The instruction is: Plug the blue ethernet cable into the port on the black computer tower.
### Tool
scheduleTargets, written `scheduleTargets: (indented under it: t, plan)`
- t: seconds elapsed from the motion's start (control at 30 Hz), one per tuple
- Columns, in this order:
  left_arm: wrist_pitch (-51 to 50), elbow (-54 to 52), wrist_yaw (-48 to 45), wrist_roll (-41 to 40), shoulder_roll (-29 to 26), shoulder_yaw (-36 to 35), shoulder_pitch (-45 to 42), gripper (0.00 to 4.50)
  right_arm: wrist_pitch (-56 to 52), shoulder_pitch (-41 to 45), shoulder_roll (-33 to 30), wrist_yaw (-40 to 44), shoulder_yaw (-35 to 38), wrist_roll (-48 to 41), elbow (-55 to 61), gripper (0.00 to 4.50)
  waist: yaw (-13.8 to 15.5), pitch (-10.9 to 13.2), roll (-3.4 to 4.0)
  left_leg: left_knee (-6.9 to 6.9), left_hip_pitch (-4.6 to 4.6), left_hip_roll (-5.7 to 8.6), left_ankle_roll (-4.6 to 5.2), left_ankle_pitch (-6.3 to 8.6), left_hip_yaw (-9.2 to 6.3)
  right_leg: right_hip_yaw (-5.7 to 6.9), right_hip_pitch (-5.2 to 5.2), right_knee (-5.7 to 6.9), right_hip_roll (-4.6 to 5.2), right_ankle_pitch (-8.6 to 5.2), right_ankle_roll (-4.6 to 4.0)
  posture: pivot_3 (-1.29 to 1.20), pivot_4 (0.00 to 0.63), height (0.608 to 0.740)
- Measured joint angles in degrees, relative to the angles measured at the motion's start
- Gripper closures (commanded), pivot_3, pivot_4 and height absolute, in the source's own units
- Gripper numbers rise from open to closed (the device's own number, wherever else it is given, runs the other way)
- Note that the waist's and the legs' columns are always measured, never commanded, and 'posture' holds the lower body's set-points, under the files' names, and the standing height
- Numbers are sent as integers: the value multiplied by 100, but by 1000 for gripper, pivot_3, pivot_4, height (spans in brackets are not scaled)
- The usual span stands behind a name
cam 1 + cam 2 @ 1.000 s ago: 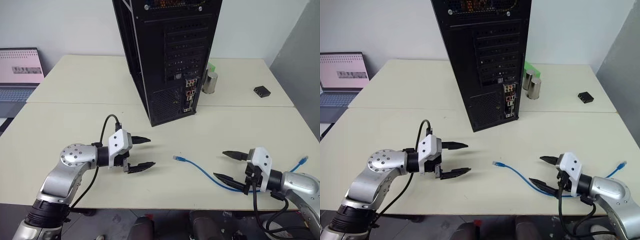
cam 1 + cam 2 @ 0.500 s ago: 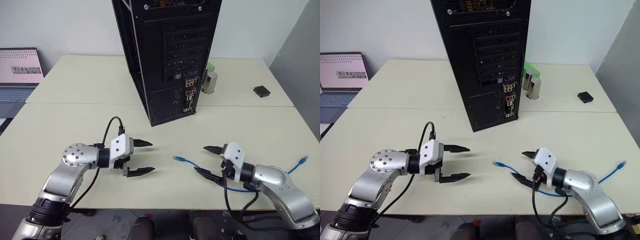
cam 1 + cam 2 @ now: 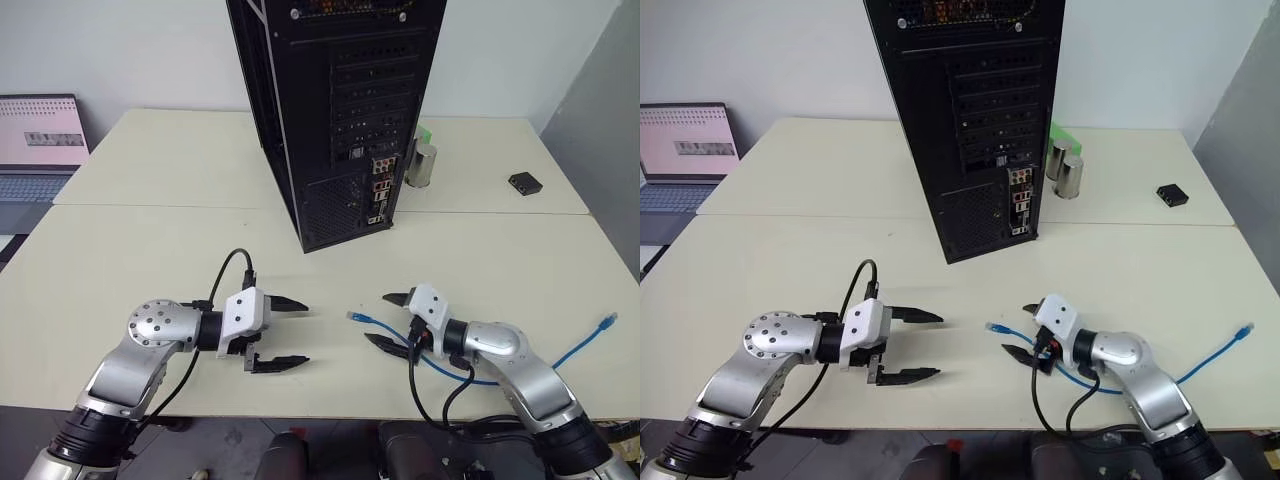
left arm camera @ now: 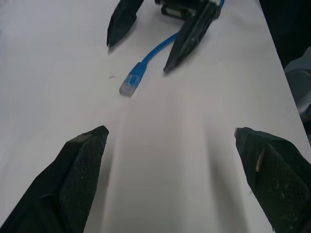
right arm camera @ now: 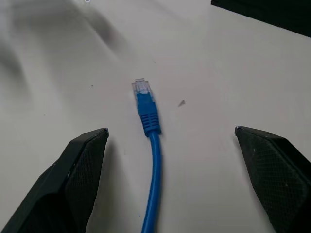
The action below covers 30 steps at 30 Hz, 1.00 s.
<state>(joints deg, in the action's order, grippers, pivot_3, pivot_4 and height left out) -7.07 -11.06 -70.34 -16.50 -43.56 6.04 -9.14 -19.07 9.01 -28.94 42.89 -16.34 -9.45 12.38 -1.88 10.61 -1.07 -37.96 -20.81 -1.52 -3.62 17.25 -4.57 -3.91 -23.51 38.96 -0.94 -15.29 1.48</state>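
Cream tabletops [image 3: 150, 240] are seen pushed together, with the black computer tower [image 3: 335, 110] stood at the far centre, its port not told apart among the rear sockets. The right gripper [image 3: 385, 320], fingers spread wide, has been swung in from the right edge and is now lined up around the near plug of the blue ethernet cable [image 5: 146, 109]; nothing is gripped yet. The left gripper [image 3: 290, 333] is held spread nearby, empty.

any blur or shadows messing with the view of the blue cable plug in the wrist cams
Right wrist view: the clear plug of the bright blue ethernet cable is sharp on the pale table, with soft grey shadows in a far corner. Left wrist view: the plug is softer, and faint shadow streaks run from it toward the camera; no glare.
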Motion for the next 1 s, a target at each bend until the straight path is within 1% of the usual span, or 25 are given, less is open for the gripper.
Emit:
scheduleTargets:
  t: [0.07,0.17,0.23,0.4,0.5,0.57,0.6,0.77,0.87,1.0]
  plan:
    - [7,-3,20,5,3,36,21,24,12,7,20,22,-15,37,-37,701,0,0,0,0,1,0,0,0,0,0,0,0,0,0,0,0,150,740]
    - [11,-4,72,17,32,92,36,24,50,51,18,56,-24,128,-52,1522,0,0,0,0,1,-1,0,0,-1,1,0,1,0,0,0,0,150,740]
    - [20,0,100,28,69,101,30,24,115,65,-1,62,-46,202,-55,1901,0,0,0,0,1,0,0,0,-1,1,0,1,0,0,0,0,150,740]
    - [31,6,110,102,112,147,-1,24,311,73,-35,90,-125,434,-52,3167,0,0,0,0,1,0,0,0,-1,1,0,1,0,0,0,0,150,740]
    - [37,28,110,115,126,151,-18,24,470,73,-104,113,-217,606,-17,3769,0,0,0,0,1,0,0,0,-1,1,0,1,0,0,0,0,150,740]
    - [60,80,112,146,155,172,-68,24,589,78,-181,145,-284,676,-11,4321,1,0,0,-1,2,1,0,0,-1,2,1,1,0,0,0,0,150,740]
    - [102,127,117,170,183,205,-106,24,639,85,-202,173,-295,733,-6,4469,2,0,0,-1,1,1,0,0,-1,1,1,1,0,0,0,0,150,740]
    - [195,439,126,330,321,322,-392,24,682,137,-281,250,-305,902,59,4495,2,0,0,-2,1,1,0,0,-1,2,1,1,0,0,0,0,150,740]
    - [307,693,156,462,460,453,-680,24,690,326,-400,385,-386,1046,217,4498,2,0,0,-4,1,3,0,0,-1,2,1,2,0,1,0,0,150,740]
    - [419,819,104,603,559,649,-832,24,663,456,-405,513,-467,1052,462,4499,-1,0,0,-1,1,1,0,0,-3,4,0,2,-1,1,-1,0,150,740]
